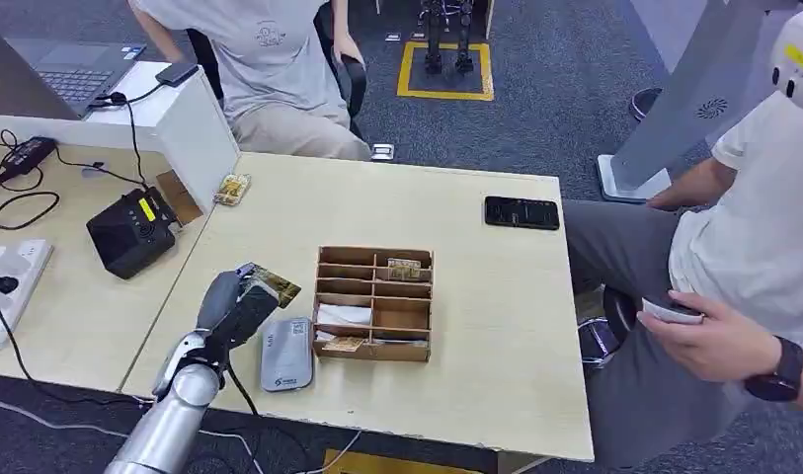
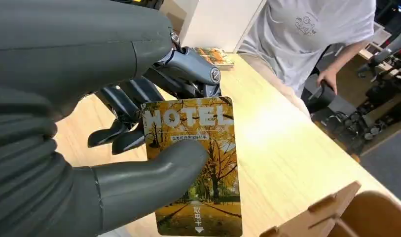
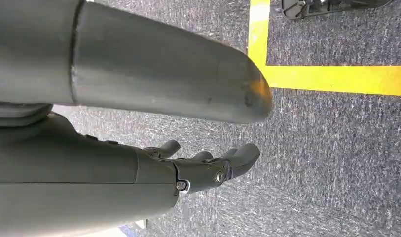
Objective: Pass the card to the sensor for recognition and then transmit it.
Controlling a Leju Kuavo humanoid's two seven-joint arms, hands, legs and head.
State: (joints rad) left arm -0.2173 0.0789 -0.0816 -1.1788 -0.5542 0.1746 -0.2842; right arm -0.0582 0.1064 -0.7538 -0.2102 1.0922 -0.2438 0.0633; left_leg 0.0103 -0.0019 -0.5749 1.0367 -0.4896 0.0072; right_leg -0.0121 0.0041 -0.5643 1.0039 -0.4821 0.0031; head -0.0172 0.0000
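The card (image 2: 196, 163), printed with an autumn scene, is pinched between thumb and fingers of the left hand (image 1: 241, 306), held above the near-left part of the bench (image 1: 476, 365). Its long axis runs outward from the palm. The grey sensor pad (image 1: 286, 354) lies flat just right of and slightly nearer than the hand, touching or almost touching the wooden organiser (image 1: 374, 303) on its right. A short move right and down is judged to be called for, with the organiser's wall the edge to be avoided. The right hand (image 3: 208, 168) hangs over the carpet, holding nothing, fingers loosely extended. A person's hand (image 1: 708, 341) waits at the right.
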